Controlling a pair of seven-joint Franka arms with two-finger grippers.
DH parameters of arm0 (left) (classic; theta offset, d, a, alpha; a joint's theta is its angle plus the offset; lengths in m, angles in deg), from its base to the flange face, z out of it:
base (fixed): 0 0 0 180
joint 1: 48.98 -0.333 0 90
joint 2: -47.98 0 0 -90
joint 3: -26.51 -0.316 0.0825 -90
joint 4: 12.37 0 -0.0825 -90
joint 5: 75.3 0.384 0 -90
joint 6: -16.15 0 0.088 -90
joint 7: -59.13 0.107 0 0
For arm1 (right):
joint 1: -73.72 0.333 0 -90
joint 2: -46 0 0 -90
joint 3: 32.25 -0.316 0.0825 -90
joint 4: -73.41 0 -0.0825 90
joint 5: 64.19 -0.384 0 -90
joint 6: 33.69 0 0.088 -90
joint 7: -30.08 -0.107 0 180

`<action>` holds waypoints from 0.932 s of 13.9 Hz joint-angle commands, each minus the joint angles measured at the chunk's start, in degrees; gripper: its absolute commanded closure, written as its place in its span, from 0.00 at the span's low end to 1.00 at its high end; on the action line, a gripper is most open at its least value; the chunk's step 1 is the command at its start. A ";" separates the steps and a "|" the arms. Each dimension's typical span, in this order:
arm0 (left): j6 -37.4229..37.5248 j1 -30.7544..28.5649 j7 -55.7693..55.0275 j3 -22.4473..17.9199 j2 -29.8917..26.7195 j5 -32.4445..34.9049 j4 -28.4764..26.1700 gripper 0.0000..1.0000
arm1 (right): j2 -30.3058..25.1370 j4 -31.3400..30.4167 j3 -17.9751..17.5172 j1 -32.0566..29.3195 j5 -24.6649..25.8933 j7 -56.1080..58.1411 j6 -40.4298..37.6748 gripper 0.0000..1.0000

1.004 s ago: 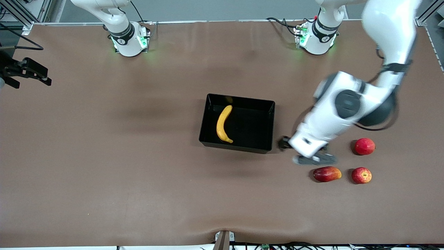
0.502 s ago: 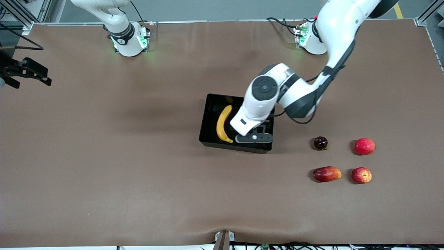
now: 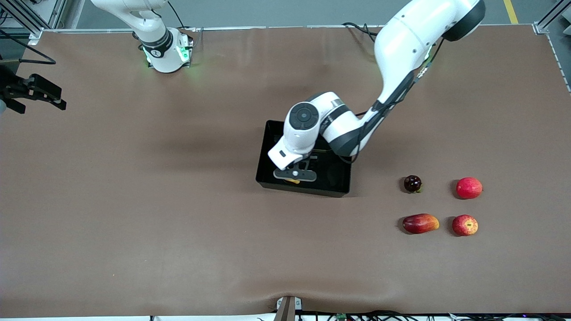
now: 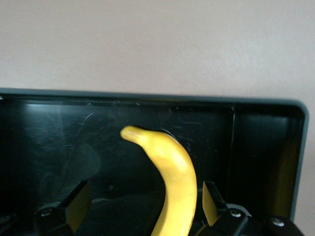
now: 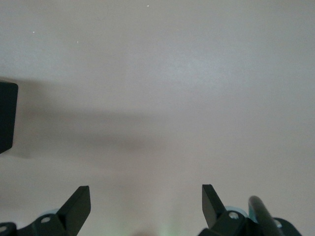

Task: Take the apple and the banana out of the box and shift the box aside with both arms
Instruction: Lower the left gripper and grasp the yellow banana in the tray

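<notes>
The black box (image 3: 304, 191) sits mid-table with the banana (image 3: 292, 181) inside, mostly hidden under the left arm's hand. My left gripper (image 3: 295, 174) is above the box. The left wrist view shows it open (image 4: 145, 206), its fingers (image 4: 78, 205) on either side of the banana (image 4: 172, 177) and still above it. A red apple with yellow streaks (image 3: 465, 225) lies toward the left arm's end, near the front camera. My right gripper (image 3: 53, 100) waits open (image 5: 146, 206) over bare table at the right arm's end.
Beside the streaked apple lie a second red apple (image 3: 469, 187), an elongated red fruit (image 3: 420, 223) and a small dark round fruit (image 3: 412, 183). The brown table (image 3: 134, 200) spreads wide around the box.
The left arm swung from beside the red fruits to over the box and came down toward the banana. The small dark fruit came into view. The right arm stayed still.
</notes>
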 commanded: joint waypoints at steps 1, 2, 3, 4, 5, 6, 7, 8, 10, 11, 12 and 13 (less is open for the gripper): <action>-1.92 2.41 1.02 -1.47 2.80 1.36 1.67 0.00 | -0.15 0.32 -0.60 -0.87 0.26 0.02 -0.54 0.00; -2.97 3.38 1.02 -2.26 3.42 1.36 1.76 0.00 | -0.15 0.32 -0.60 -0.87 0.26 0.10 -0.54 0.00; -4.29 4.35 1.11 -3.22 4.12 1.36 1.67 0.00 | -0.15 0.32 -0.60 -0.87 0.26 0.02 -0.45 0.00; -5.09 5.31 1.37 -4.45 4.48 1.45 1.67 0.00 | -0.15 0.32 -0.60 -0.87 0.26 0.02 -0.45 0.00; -5.18 5.84 1.81 -5.33 4.83 1.36 1.58 0.00 | -0.15 0.32 -0.60 -0.96 0.26 0.02 -0.45 0.00; -5.18 6.02 2.16 -5.43 4.92 1.45 1.58 0.00 | -0.15 0.32 -0.60 -0.96 0.26 0.02 -0.45 0.00; -5.18 6.03 2.25 -5.43 5.27 1.54 1.50 0.00 | -0.06 0.32 -0.60 -0.96 0.17 0.02 -0.45 0.00; -5.18 6.11 2.25 -5.43 5.62 1.54 1.41 0.00 | -0.06 0.41 -0.60 -0.96 0.08 0.02 -0.45 0.00; -5.18 6.55 2.34 -5.43 5.88 1.54 1.50 0.21 | 0.20 0.50 -0.60 -0.96 0.08 0.02 -0.37 0.00; -5.18 6.55 2.51 -5.43 5.89 1.54 1.50 0.41 | 0.21 0.50 -0.60 -0.96 0.08 0.02 -0.36 0.00; -5.18 6.47 2.43 -5.43 5.89 1.54 1.50 0.56 | 0.29 0.58 -0.60 -0.87 0.08 0.19 -0.36 0.00; -5.18 6.55 2.34 -5.43 5.89 1.54 1.50 0.74 | 0.29 0.76 -0.60 -0.61 0.08 0.19 -0.36 0.00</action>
